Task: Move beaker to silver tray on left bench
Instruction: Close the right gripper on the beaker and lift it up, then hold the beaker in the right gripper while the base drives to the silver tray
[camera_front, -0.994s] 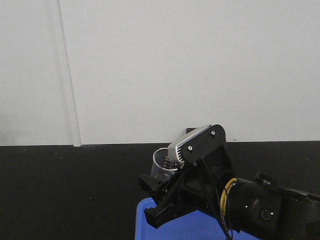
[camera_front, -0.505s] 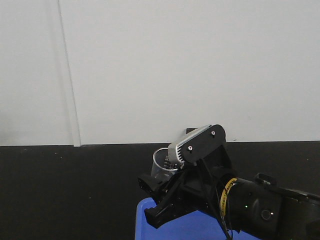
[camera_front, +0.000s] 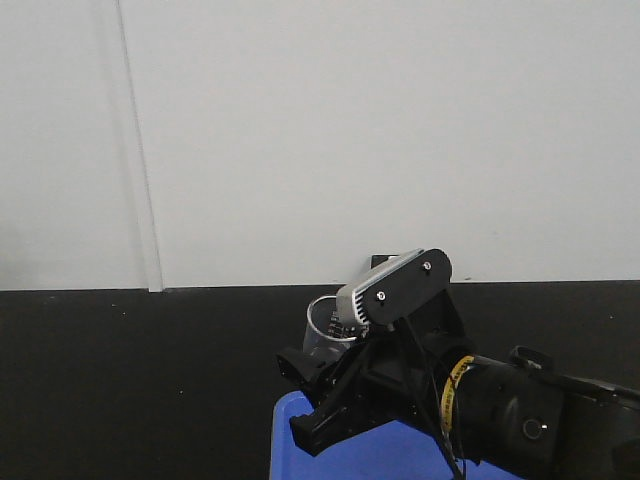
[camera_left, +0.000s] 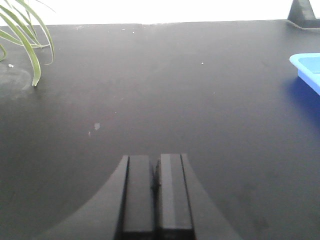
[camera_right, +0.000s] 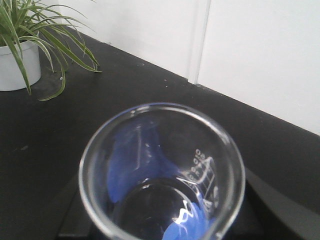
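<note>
Low at the right of the front view, the right arm (camera_front: 520, 415) reaches in from the bottom corner and slants up and leftward. Its wrist is tipped so that the silver-topped camera housing (camera_front: 392, 288) faces up and left. The right jaws pinch the beaker (camera_front: 324, 322), which stands about upright at the arm's tip, over the far left corner of the blue tray (camera_front: 284, 440). The black tabletop (camera_front: 130, 380) and the white wall (camera_front: 350, 130) lie behind it. The jaws hide the glass's base, so I cannot tell whether it touches anything.

From the right wrist, the beaker (camera_right: 160, 170) fills the view mouth-on, with a dark jaw on either side. White graduation marks show on its wall and blue shows through its bottom. A potted plant (camera_right: 20, 55) stands well apart at the upper left.

The left jaws are pressed together and hang low over the tabletop (camera_left: 150, 90), with the blue tray's corner (camera_left: 307, 70) off to the right.
</note>
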